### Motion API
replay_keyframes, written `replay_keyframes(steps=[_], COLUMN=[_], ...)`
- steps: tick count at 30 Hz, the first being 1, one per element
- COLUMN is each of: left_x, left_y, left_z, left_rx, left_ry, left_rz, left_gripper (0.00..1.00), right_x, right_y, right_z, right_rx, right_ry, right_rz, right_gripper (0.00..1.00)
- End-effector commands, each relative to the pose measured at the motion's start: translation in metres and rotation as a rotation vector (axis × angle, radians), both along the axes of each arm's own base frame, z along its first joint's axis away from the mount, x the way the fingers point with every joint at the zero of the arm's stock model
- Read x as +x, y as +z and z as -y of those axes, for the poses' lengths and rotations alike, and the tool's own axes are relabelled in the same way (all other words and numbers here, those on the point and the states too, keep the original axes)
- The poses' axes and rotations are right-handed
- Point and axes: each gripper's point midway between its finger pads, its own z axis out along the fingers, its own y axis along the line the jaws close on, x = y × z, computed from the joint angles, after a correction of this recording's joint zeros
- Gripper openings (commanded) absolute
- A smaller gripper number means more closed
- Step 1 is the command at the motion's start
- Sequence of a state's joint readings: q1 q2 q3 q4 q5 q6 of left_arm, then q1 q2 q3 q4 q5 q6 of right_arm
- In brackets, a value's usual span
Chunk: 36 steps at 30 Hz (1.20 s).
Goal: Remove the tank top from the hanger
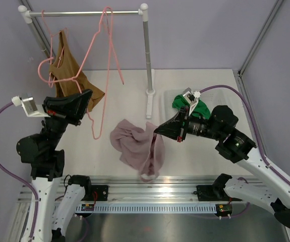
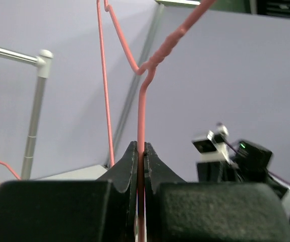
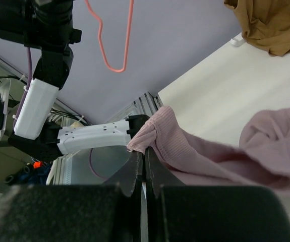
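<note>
My left pincer point(image 2: 140, 151) clamped on pink hanger point(image 2: 141, 108) wire, steadying it. My right pincer point(image 3: 140, 159) clamped on tank top point(image 1: 132, 141) edge; garment heaped on table point(image 1: 185, 161) at its 9 o'clock, apparently off hanger.

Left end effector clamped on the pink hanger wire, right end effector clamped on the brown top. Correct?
One thing is wrong. The right end effector is shut on the pink tank top, not the brown top, which hangs from the rack untouched. The right wrist view shows this. The rest stands: the left end effector is clamped on the pink hanger wire.
</note>
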<state>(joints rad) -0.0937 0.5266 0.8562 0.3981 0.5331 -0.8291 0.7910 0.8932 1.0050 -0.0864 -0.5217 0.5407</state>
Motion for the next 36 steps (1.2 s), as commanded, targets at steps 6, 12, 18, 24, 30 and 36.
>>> replay_keyframes(steps=[6,12,18,24,30,36], left_x=[0.04,0.047,0.067,0.104,0.142,0.194], left_y=[-0.004,-0.074,-0.112,-0.102,-0.069,-0.044], left_z=[-0.048,-0.06,-0.062,-0.048,-0.046,-0.044], left_rx=[0.009,0.142,0.263,0.333,0.379,0.393], left_ry=[0.351,0.437,0.459,0.39,0.384,0.389], left_rz=[-0.232,-0.502,-0.657,-0.728,-0.735,-0.751], left_gripper=[0.0,0.0,0.0,0.0,0.0,0.0], right_x=[0.009,0.058,0.084,0.094,0.085,0.067], right_y=[-0.017,-0.09,-0.17,-0.171,-0.112,-0.105], right_z=[-0.015,-0.041,-0.058,-0.045,0.003,0.023], right_rx=[-0.082,-0.269,-0.445,-0.481,-0.387,-0.316], right_ry=[-0.021,-0.306,-0.542,-0.643,-0.707,-0.673], right_rz=[-0.067,-0.141,-0.218,-0.203,-0.109,-0.106], right_gripper=[0.0,0.0,0.16,0.87,0.99,1.0])
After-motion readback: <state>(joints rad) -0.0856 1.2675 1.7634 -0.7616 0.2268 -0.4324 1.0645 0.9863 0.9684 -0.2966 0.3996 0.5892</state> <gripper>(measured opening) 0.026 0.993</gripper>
